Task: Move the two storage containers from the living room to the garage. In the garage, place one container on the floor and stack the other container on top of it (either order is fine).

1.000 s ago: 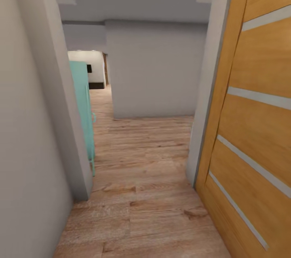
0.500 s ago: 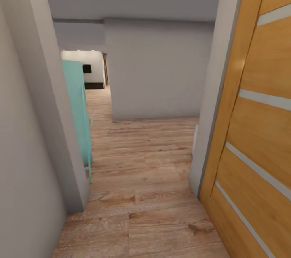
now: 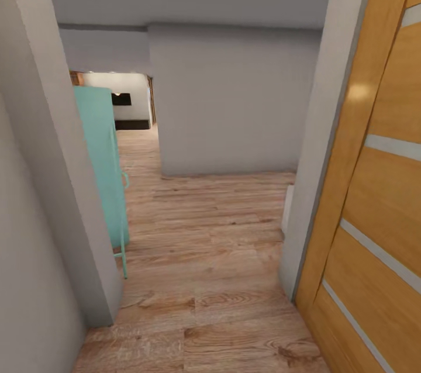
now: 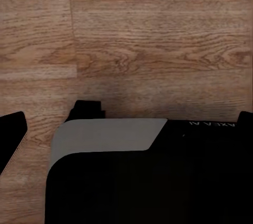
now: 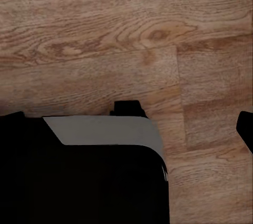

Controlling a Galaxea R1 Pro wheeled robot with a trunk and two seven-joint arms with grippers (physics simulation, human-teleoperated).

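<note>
The two storage containers are out of view. I stand in a doorway on light wood plank flooring (image 3: 204, 256). Far down the passage, an opening shows a bit of the living room (image 3: 120, 101), with a black TV and a low dark cabinet. In the left wrist view, my left gripper (image 4: 129, 124) hangs over the planks above my dark base, its fingertips (image 4: 11, 134) wide apart and holding nothing. In the right wrist view, my right gripper (image 5: 129, 121) is likewise open and empty, with one fingertip (image 5: 245, 129) at the frame's edge.
A grey wall corner (image 3: 76, 197) stands close on my left, with a teal cabinet (image 3: 102, 168) behind it. An orange wood-plank door (image 3: 374, 186) and grey door jamb (image 3: 313, 186) crowd the right. A grey wall (image 3: 228, 104) blocks straight ahead; the passage runs left of it.
The whole view has shifted: the camera has advanced through the doorway, so the door and left wall corner slide outward and the teal cabinet and far opening sit further left.
</note>
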